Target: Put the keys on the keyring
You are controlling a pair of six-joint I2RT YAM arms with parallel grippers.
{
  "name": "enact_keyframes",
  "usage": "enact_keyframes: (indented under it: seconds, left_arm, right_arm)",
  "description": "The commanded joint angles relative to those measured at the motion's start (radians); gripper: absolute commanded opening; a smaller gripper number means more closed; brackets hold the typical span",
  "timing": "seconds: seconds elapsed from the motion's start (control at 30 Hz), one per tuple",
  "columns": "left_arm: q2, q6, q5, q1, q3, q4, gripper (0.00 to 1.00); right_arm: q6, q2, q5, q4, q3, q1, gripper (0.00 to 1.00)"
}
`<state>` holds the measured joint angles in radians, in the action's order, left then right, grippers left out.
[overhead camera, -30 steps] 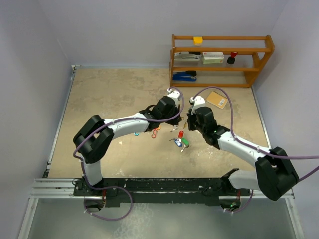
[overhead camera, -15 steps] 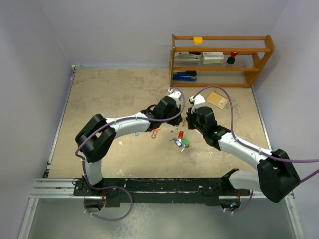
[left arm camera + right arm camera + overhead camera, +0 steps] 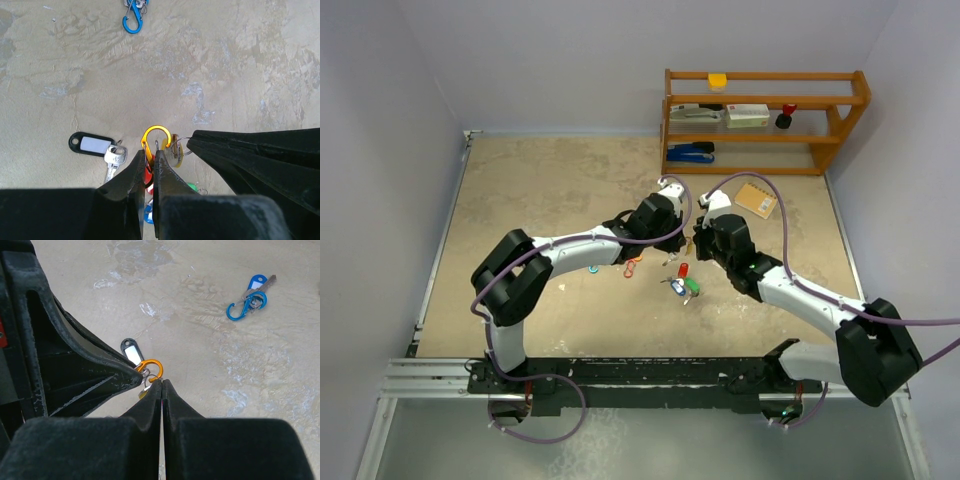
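In the left wrist view my left gripper (image 3: pixel 148 154) is shut on the lower loop of an orange S-shaped clip, the keyring (image 3: pixel 156 133), held above the table. My right gripper (image 3: pixel 161 382) is shut on the wire ring of a yellow-tagged key (image 3: pixel 177 151), which sits right at the clip's gate. In the top view the two grippers meet tip to tip, left (image 3: pixel 677 238) and right (image 3: pixel 698 241). A black-and-white-tagged key (image 3: pixel 93 144) lies on the table below. Red, green and blue tagged keys (image 3: pixel 685 285) lie together nearby.
A blue clip (image 3: pixel 240 309) with a blue-tagged key on it lies apart on the table. A red clip (image 3: pixel 633 266) lies under the left forearm. A wooden shelf (image 3: pixel 760 120) with staplers and boxes stands at the back right, with a notepad (image 3: pixel 756 199) in front of it.
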<state>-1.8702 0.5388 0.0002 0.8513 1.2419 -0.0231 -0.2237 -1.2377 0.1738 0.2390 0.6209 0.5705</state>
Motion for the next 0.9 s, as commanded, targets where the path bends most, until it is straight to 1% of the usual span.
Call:
enact_keyframes:
  seconds: [0.0,0.87]
  left_arm:
    - [0.043,0.001,0.014,0.003,0.039,-0.017,0.0]
    - [0.068,0.005,0.024,0.003,0.058,-0.003,0.0]
  right_arm:
    - [0.017,-0.006,0.029,0.04,0.03,0.006,0.0]
    - [0.032,-0.033,0.051,0.069,0.022,0.022,0.0]
